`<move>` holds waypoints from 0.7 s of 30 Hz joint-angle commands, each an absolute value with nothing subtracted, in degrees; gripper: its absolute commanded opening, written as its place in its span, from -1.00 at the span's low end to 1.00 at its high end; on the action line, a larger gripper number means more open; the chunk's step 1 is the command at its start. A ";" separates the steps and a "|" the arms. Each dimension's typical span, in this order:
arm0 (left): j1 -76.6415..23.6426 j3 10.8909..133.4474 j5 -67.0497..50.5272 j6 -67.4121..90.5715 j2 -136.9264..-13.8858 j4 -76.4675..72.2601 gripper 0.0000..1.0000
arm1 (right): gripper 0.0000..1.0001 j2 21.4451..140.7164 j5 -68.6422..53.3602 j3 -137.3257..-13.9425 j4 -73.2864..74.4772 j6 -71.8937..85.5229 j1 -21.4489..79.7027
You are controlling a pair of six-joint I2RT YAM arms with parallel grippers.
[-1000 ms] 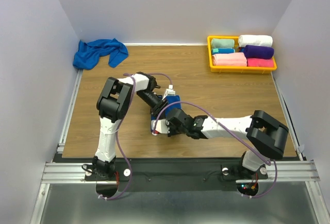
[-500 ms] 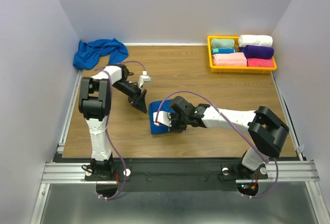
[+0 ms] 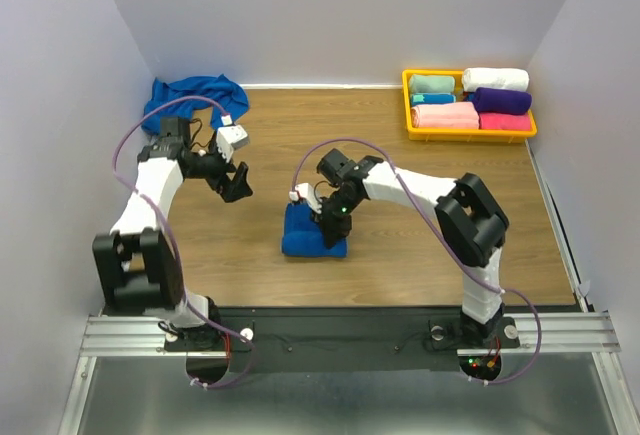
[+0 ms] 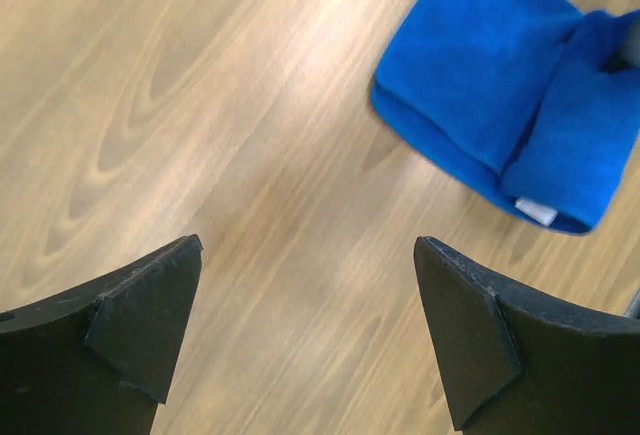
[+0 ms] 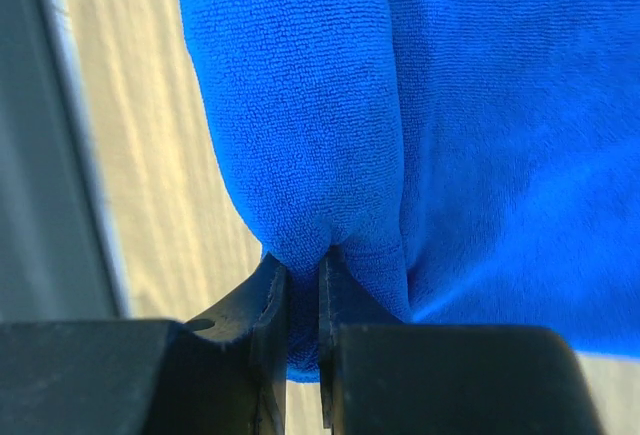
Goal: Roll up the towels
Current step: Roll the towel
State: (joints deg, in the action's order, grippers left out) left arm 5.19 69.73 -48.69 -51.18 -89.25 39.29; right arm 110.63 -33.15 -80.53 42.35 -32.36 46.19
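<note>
My left claw [image 4: 305, 245] spread, my right claw [image 5: 300, 267] pinching the folded blue towel [image 3: 303, 242].
The crumpled blue towel [image 3: 190, 97] lies at the table's [image 3: 420, 235] far-left corner; my left claw hangs open over bare wood nearby; mid-table, my right claw nips a fold of the folded blue towel; a yellow tray [image 3: 470, 135] sits far right.

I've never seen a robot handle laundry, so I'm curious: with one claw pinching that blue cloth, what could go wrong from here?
1. The right gripper pinches only a thin fold of the folded-over royal-blue cloth towel; that fold might slip out and the bundle loosen.
2. The left gripper hangs open, apart from the towel, so nothing else steadies it; a pull may drag the whole bundle across the wooden table.
</note>
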 commanded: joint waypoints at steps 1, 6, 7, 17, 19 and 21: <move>4.57 60.58 -46.33 -47.20 -76.75 26.82 0.97 | -0.99 117.58 -47.18 -86.91 57.46 -31.90 43.16; 0.81 48.53 -42.55 -48.76 -61.04 21.88 0.97 | -0.99 126.80 -56.14 -93.42 67.82 -35.93 40.17; 0.18 47.04 -41.67 -50.00 -58.73 22.32 0.97 | -0.99 127.96 -57.29 -94.21 68.98 -36.38 39.73; -28.28 31.83 -23.04 -65.20 -37.97 25.14 0.97 | -0.99 138.51 -64.33 -100.81 78.57 -42.88 35.42; -34.51 30.33 -21.37 -65.92 -38.84 22.87 0.97 | -0.99 140.26 -64.86 -101.42 79.54 -44.12 35.16; -37.33 29.62 -20.57 -66.62 -40.86 21.20 0.97 | -0.99 140.97 -65.04 -101.43 79.54 -44.56 34.89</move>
